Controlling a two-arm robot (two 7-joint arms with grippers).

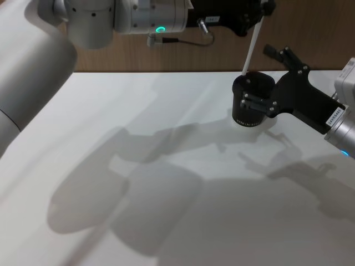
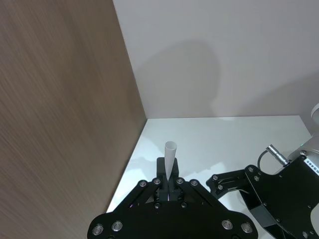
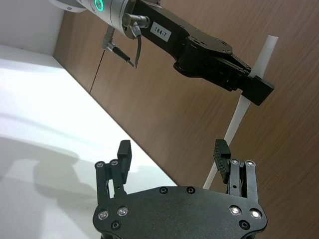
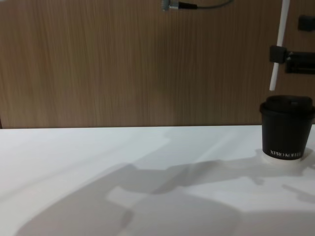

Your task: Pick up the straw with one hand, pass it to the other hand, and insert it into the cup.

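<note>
The white straw (image 1: 252, 47) hangs tilted, with my left gripper (image 1: 258, 12) shut on its upper part at the back of the table. Its lower end hovers just above the lid of the black cup (image 4: 287, 129), near the lid's left edge, as the chest view shows. My right gripper (image 1: 258, 75) stands open above lid height, reaching in from the right. In the right wrist view the straw (image 3: 239, 112) passes close beside one of the right fingers (image 3: 222, 154) without being clamped. The left wrist view shows the straw (image 2: 171, 153) standing up between the shut left gripper (image 2: 168, 175).
The cup (image 1: 252, 102) stands on the white table (image 1: 138, 138) at its far right, close to the brown wood wall (image 4: 123, 64). A thin dark cable (image 1: 191, 39) hangs from the left arm. Arm shadows lie across the table's middle.
</note>
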